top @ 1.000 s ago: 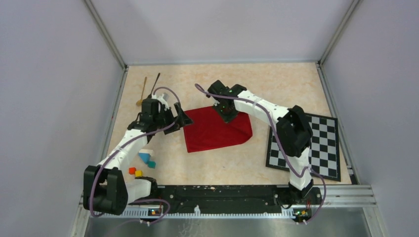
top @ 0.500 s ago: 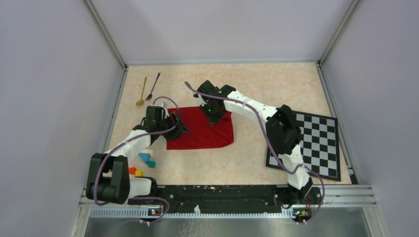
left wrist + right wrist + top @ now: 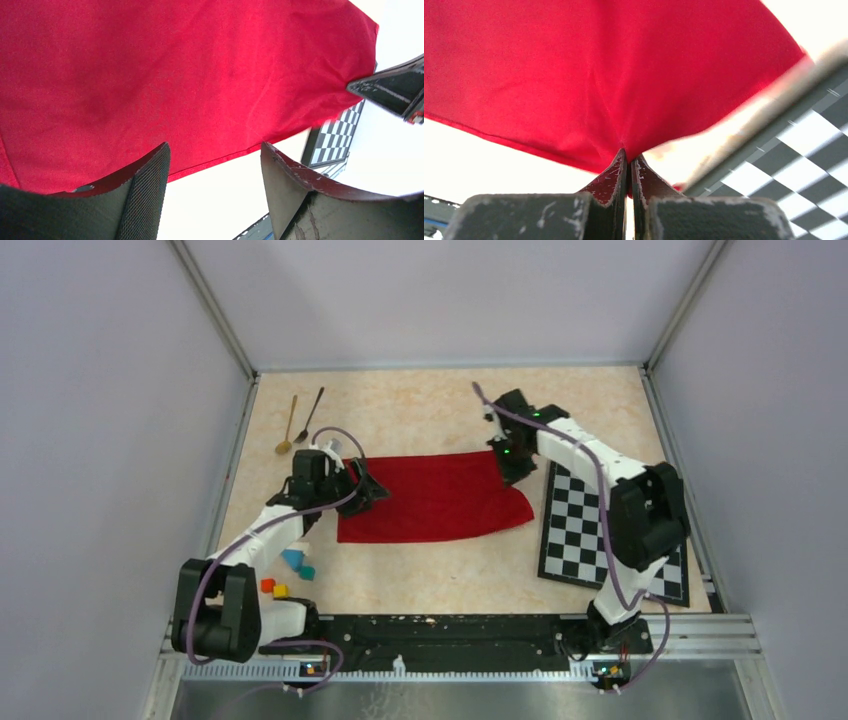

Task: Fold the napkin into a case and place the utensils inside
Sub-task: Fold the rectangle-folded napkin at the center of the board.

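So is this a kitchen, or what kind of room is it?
Probably a robot lab's test bench, not a kitchen: a left arm and right arm bolted to a walled-in table, a chequered mat and small coloured blocks.

**Q:** What kind of place is pictured?

**A:** A robotics lab's test cell. A white-and-black left arm [image 3: 250, 540] and its twin right arm [image 3: 580, 445] are bolted to a black rail [image 3: 450, 628] at the near edge of a beige stone-patterned tabletop [image 3: 440, 410].

**Q:** What else marks it as a lab?

**A:** Plain grey panels [image 3: 450, 300] on aluminium posts [image 3: 215, 310] box the table in; a chequered mat [image 3: 572, 535] and small coloured blocks [image 3: 280, 587] lie on it.
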Robot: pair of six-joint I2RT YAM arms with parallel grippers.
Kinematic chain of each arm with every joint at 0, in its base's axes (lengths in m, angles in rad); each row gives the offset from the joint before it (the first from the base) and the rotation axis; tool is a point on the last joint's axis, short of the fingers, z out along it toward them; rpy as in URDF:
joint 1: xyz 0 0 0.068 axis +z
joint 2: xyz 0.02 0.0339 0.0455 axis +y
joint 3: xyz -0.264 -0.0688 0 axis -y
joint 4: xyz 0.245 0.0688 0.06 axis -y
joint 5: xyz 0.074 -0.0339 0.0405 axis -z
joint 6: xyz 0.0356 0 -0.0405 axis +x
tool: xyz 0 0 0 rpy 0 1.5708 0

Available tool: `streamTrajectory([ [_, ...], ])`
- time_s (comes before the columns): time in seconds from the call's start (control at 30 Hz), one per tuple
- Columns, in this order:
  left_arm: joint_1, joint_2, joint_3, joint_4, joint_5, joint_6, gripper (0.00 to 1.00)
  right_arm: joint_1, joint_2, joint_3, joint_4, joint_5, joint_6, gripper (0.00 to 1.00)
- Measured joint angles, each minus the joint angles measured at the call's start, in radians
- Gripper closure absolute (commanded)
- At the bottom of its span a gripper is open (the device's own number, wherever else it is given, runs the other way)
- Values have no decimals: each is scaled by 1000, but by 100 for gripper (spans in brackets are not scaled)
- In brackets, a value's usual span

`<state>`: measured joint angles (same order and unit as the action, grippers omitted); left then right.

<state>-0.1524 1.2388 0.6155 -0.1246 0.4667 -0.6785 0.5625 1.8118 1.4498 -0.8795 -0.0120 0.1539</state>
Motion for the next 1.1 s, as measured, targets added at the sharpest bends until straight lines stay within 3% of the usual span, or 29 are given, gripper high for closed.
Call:
streamTrajectory([
  [0.13, 0, 41, 26, 14, 42, -9, 30, -171, -97, -92, 31, -11, 0, 100],
  [0.27, 0, 135, 69, 32, 94, -14, 32, -240, -103, -103, 55, -6, -5, 100],
  [0.63, 0, 197, 85, 43, 149, -26, 33, -254, -88, -19, 23, 173, -76, 100],
  [0.8, -1, 221, 157, -11, 106, 21, 48, -254, -88, -8, 14, 175, -85, 100],
  [1.1, -73, 358, 181, -50, -40, 54, 60, -224, -65, 80, -47, 178, -93, 100],
])
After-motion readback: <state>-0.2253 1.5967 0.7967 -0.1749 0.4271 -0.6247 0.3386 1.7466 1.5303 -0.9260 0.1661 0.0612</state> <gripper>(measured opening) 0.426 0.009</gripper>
